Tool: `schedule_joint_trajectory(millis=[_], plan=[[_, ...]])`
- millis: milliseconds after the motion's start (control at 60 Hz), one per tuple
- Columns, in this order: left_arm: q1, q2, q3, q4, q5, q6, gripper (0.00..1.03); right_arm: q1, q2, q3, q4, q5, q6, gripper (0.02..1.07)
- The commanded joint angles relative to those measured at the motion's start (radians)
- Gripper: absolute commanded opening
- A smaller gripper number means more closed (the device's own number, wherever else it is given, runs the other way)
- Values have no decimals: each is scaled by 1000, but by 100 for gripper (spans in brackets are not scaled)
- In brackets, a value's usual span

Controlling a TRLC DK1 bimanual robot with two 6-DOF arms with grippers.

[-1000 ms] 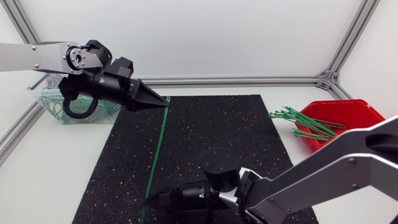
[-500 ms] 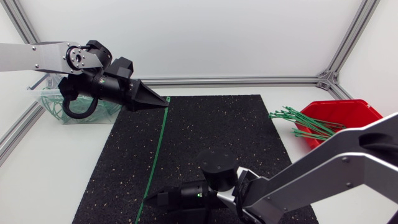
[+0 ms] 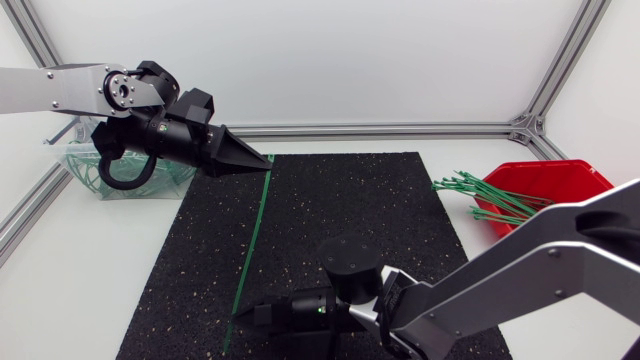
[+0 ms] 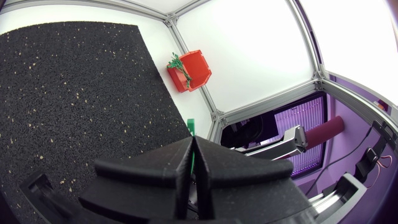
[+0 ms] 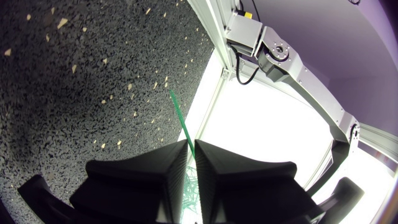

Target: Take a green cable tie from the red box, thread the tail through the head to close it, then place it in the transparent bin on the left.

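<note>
A long green cable tie (image 3: 254,235) stretches straight across the black mat (image 3: 350,210). My left gripper (image 3: 262,160) is shut on its far end near the mat's back edge. In the left wrist view the tie (image 4: 191,126) pokes out ahead of the pressed-together fingers of that gripper (image 4: 191,140). My right gripper (image 3: 240,316) lies at the mat's front, its tips just short of the tie's near end. In the right wrist view the tie (image 5: 178,115) runs into a narrow gap between the fingers of my right gripper (image 5: 190,144), which stand slightly open. The red box (image 3: 545,185) is at the right, the transparent bin (image 3: 90,170) at the left.
Several green ties (image 3: 490,197) spill over the red box's left rim onto the table. The bin holds closed green ties and sits behind my left arm (image 3: 70,88). Aluminium frame rails (image 3: 400,129) border the table's back and sides.
The tie's tail reached down past my right gripper before, and still does. My right gripper has shifted slightly. The left arm has barely moved.
</note>
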Motion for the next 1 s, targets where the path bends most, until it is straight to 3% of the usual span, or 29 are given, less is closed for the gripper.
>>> schedule_joint_trajectory(millis=[0, 800, 917, 983], plan=[[-10, -20, -20, -15, 16, 27, 3, -5, -4, -17, 15, 4, -17, 40], [-4, -20, -13, -15, 16, 27, 3, 26, -4, -29, 15, 5, -16, 39], [-2, -20, -14, -15, 16, 27, 3, 27, -5, -27, 15, 4, -16, 28], [-2, -20, -16, -15, 16, 27, 3, 26, -5, -27, 15, 4, -16, 27]])
